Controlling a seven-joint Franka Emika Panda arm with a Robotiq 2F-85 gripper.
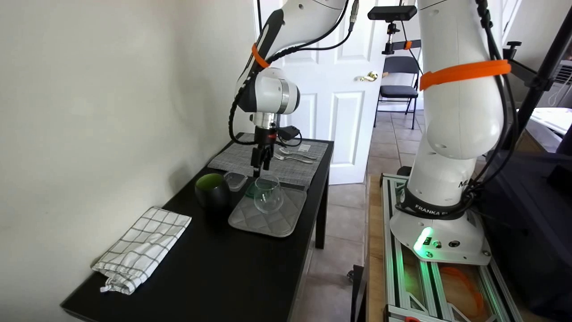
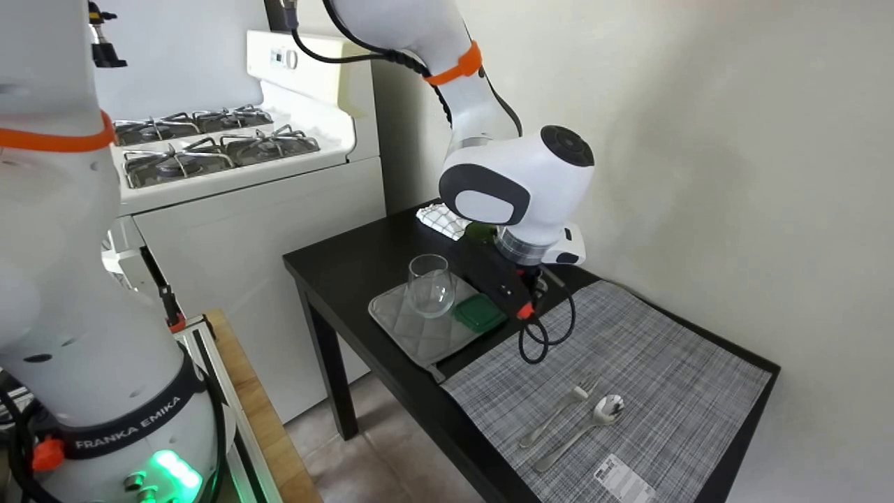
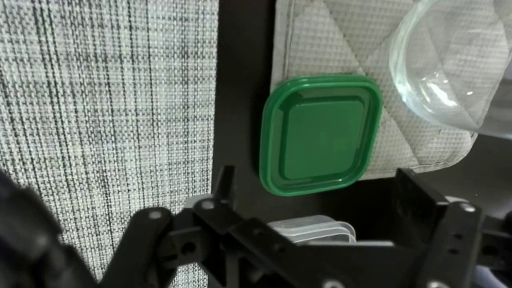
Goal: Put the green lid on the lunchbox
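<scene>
The green lid [image 3: 320, 138] is a rounded square, lying flat partly on the grey quilted pad and partly over the black table. It also shows in both exterior views [image 1: 250, 190] [image 2: 480, 312]. The clear lunchbox [image 1: 235, 180] sits on the table beside the pad, toward the wall. In the wrist view part of the lunchbox [image 3: 314, 228] shows between the fingers, the rest hidden behind the gripper. The lunchbox is hidden behind the arm in an exterior view. My gripper [image 3: 314, 174] is open and empty, above the table near the lid and lunchbox. It points down in an exterior view [image 1: 261, 167].
A clear glass [image 1: 268, 197] stands on the quilted pad [image 2: 398, 318] close beside the lid. A dark cup [image 1: 212, 192], green inside, stands near the lunchbox. A checkered cloth [image 1: 145, 246] lies by the wall. A woven placemat [image 2: 649, 363] holds a fork and spoon [image 2: 583, 433].
</scene>
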